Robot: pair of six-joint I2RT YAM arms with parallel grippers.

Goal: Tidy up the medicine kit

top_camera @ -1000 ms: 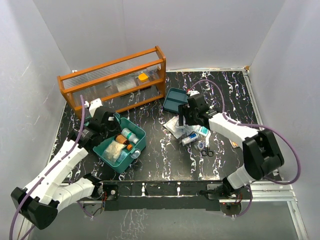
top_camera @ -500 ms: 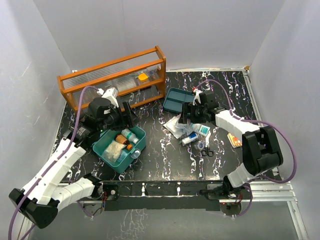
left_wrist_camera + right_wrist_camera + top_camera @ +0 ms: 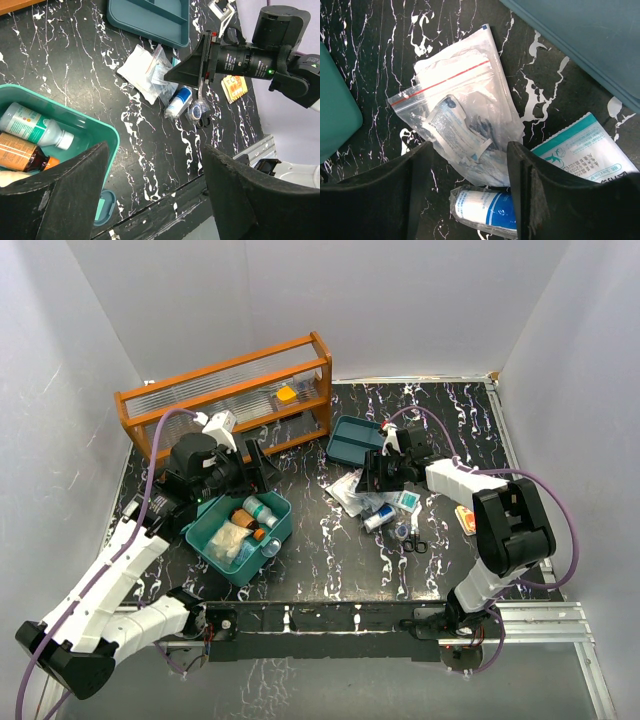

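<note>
The teal-green plastic medicine kit box (image 3: 284,523) sits open at the near left of the black marbled table (image 3: 320,550), already holding a white bottle (image 3: 32,127) and a brown bottle (image 3: 20,152). Its matching shallow tray insert (image 3: 350,440) lies apart, toward the back.

The task appears partly done. A clear zip bag (image 3: 465,115), a teal-printed sachet (image 3: 580,145), a small blue-and-white roll (image 3: 482,210), scissors (image 3: 415,540) and an orange packet (image 3: 465,520) lie unpacked.

The right gripper (image 3: 470,150) hangs over the zip bag, jaws apart and empty; contact cannot be confirmed. The left gripper (image 3: 155,150) stands wide and empty beside the box.
</note>
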